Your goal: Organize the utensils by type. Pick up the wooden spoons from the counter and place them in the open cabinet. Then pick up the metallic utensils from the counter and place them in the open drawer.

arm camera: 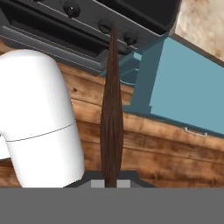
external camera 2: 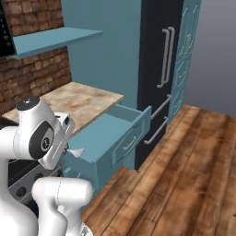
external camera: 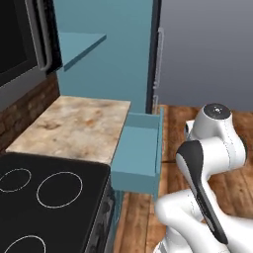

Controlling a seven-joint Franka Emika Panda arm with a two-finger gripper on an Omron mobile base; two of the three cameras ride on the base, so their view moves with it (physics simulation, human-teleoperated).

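Though unfinished, worktop: beige marbled stone worktop (external camera: 74, 126) bare.
Pincer: pincer (arm camera: 111, 180) clamps slim dark-handled utensil (arm camera: 111, 109).
Left: shallow teal drawer (external camera: 138, 150) awaits it.

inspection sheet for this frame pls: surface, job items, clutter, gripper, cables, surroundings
Surface: counter, beige marbled top, no utensils seen on it.
Job's things: drawer pulled open, teal inside, contents not visible; cabinet shelf shows no spoons; a slim dark-handled utensil in the hand view, its head out of sight.
Clutter: nothing seen.
Gripper: gripper shut on the utensil's handle, over the wood floor in front of the drawer.
Cables: nothing seen.
Surroundings: black stove top beside the counter, brick wall, dark fridge, wood floor.
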